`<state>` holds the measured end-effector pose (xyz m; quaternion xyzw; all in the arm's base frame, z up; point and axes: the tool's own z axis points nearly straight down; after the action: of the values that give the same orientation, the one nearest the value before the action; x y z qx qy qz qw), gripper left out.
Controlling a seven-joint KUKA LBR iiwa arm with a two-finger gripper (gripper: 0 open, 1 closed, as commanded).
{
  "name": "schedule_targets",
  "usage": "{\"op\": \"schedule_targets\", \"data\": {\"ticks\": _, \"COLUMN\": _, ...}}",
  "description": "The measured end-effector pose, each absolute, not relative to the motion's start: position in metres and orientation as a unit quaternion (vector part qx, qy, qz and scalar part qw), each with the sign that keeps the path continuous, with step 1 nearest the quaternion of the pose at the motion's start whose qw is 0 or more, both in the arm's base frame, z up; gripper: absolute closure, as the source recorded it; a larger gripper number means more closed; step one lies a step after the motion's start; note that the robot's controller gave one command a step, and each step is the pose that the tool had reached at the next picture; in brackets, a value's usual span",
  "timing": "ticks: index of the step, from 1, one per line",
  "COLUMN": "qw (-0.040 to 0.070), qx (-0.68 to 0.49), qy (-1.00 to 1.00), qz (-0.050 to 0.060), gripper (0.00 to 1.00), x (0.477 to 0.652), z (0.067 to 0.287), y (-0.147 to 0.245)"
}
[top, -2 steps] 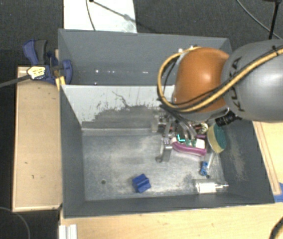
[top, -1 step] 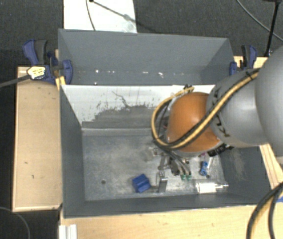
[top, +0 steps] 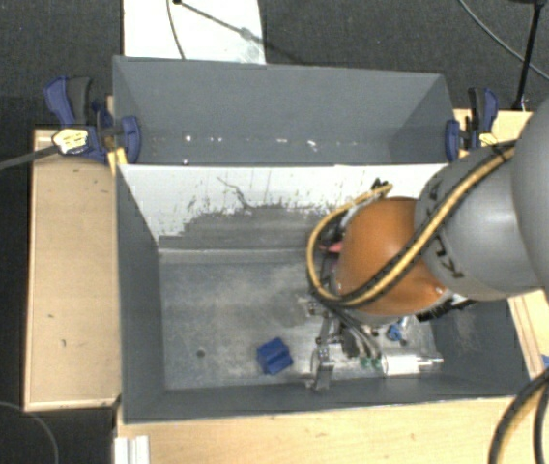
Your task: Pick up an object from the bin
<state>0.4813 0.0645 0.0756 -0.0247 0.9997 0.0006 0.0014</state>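
Grey, scuffed metal makes up the bin (top: pixel 207 288), seen from above with its tall back wall at the top. On its floor, near the front wall and a little left of the middle, lies a small blue block (top: pixel 274 357). Just right of the block and apart from it, the fingers (top: pixel 320 370) hang low by the floor beneath the arm's orange cover (top: pixel 381 249). Whether they are spread or pressed together cannot be told. Further right, along the front wall, lies a pale oblong thing (top: pixel 412 363) with green and blue bits beside it.

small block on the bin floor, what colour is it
The small block is blue, in the camera view.
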Motion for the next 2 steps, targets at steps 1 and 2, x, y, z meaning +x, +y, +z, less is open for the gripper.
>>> {"op": "schedule_targets", "data": {"ticks": 1, "qw": 0.004, "qx": -0.061, "qy": 0.998, "qz": 0.001, "gripper": 0.00, "x": 0.485, "z": 0.071, "y": 0.084}}
{"op": "schedule_targets", "data": {"ticks": 2, "qw": 0.003, "qx": -0.093, "qy": 0.996, "qz": 0.001, "gripper": 0.00, "x": 0.504, "z": 0.095, "y": 0.129}}
